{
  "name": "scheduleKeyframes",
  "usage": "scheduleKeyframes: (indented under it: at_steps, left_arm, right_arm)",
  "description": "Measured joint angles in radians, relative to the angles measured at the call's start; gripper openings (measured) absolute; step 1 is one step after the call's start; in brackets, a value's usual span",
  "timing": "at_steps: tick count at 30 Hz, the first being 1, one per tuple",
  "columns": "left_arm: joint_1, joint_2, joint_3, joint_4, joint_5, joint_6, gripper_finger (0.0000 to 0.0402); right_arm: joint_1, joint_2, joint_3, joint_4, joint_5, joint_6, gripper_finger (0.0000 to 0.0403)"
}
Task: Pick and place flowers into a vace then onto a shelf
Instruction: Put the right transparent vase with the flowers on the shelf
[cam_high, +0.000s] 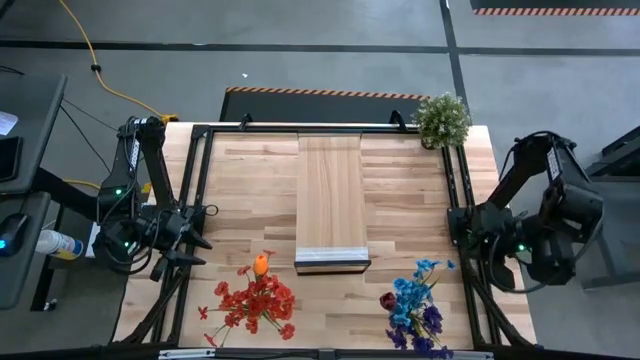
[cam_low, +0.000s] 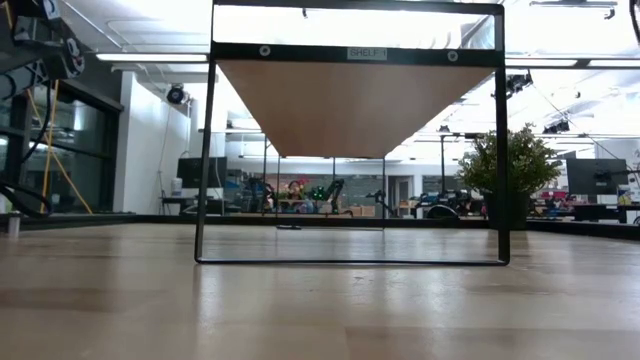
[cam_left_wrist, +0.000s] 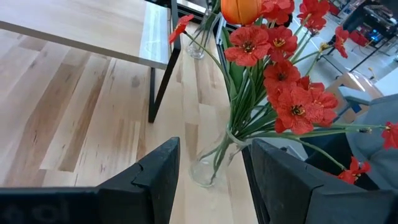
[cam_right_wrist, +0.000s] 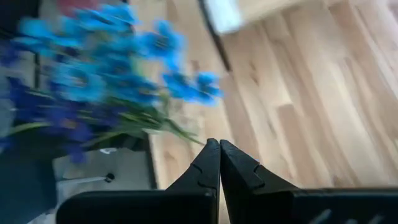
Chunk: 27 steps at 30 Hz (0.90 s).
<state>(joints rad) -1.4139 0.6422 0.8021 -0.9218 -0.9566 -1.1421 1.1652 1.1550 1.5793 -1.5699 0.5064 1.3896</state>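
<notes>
A bunch of red flowers with one orange head (cam_high: 255, 300) stands in a clear glass vase (cam_left_wrist: 210, 167) on the tabletop near its near edge. A blue and purple bunch with one dark maroon head (cam_high: 415, 305) stands near the right corner and shows blurred in the right wrist view (cam_right_wrist: 112, 74). The light-wood shelf (cam_high: 332, 200) sits at the table's middle. My left gripper (cam_high: 195, 240) (cam_left_wrist: 214, 143) is open, left of the red bunch, its fingers pointing at the vase without touching it. My right gripper (cam_high: 462, 238) (cam_right_wrist: 219, 144) is shut, hovering right of the blue bunch.
A bushy pale-green potted plant (cam_high: 441, 118) stands at the far right corner, seen too in the low view (cam_low: 515, 170). The shelf's black frame legs (cam_low: 350, 150) stand on the table. A second glass vase (cam_left_wrist: 196, 46) shows beyond the red bunch. Black rails run along both sides.
</notes>
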Motion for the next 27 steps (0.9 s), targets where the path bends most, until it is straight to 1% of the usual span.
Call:
scheduleKeyframes:
  at_steps: [5,11,14,17,20,23,27]
  left_arm:
    - [0.0,0.0,0.0,0.0,-0.002,-0.019,0.0232]
    - [0.0,0.001,0.0,0.001,-0.023,-0.047,0.0232]
    - [0.0,0.001,0.0,0.001,-0.024,-0.068,0.0232]
    - [0.0,0.001,0.0,0.001,-0.029,-0.076,0.0232]
    - [0.0,0.001,0.0,0.001,-0.05,-0.079,0.0232]
    - [0.0,0.001,0.0,0.001,-0.068,-0.083,0.0232]
    - [0.0,0.001,0.0,0.001,-0.07,-0.097,0.0232]
  right_arm:
    - [0.0,-0.125,-0.201,-0.002,-0.05,0.092,0.0001]
    - [-0.001,-0.264,-0.375,0.002,-0.02,0.111,0.0005]
    - [0.0,-0.315,-0.442,0.031,-0.026,0.119,0.0003]
    - [0.0,-0.35,-0.505,0.07,-0.036,0.123,0.0001]
    - [0.0,-0.376,-0.567,0.142,-0.014,0.105,0.0004]
    - [0.0,-0.39,-0.624,0.23,0.012,0.068,0.0007]
    - [0.001,-0.39,-0.687,0.29,0.008,0.044,0.0006]
